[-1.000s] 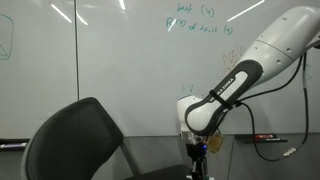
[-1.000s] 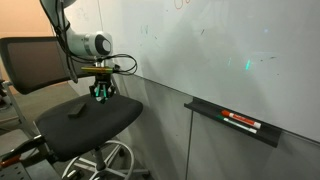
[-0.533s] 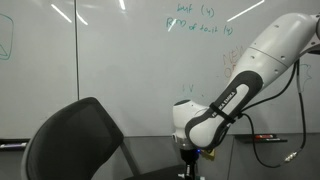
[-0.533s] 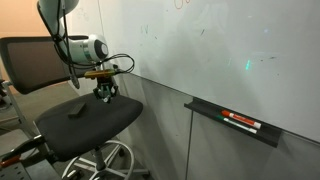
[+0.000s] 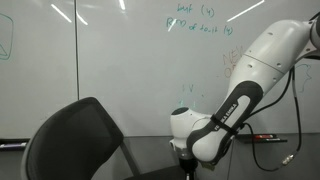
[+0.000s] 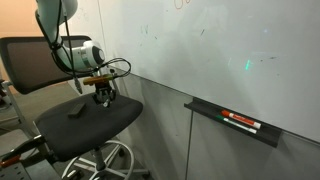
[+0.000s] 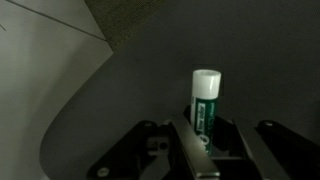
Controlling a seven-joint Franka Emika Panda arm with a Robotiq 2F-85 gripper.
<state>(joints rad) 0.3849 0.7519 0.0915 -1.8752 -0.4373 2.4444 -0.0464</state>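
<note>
My gripper point(image 7: 205, 142) is shut on a green marker point(image 7: 205, 100) with a white cap, which sticks out past the fingertips. In the wrist view the marker points at the dark seat of an office chair point(image 7: 150, 90). In an exterior view the gripper point(image 6: 104, 96) hangs just above the back part of the chair seat point(image 6: 95, 130), close to the whiteboard wall. A small dark object point(image 6: 75, 111) lies on the seat to the left of the gripper. In an exterior view the gripper point(image 5: 189, 168) is at the bottom edge, partly cut off, to the right of the chair's backrest point(image 5: 75, 140).
A whiteboard point(image 6: 220, 50) with faint green writing covers the wall. Its black tray point(image 6: 235, 125) holds markers point(image 6: 240, 122). The chair's backrest point(image 6: 35, 60) and armrest stand left of the arm. A cable point(image 5: 275, 150) hangs from the arm at the right.
The arm has carried the marker lower and toward the chair seat. The grip on the marker is unchanged.
</note>
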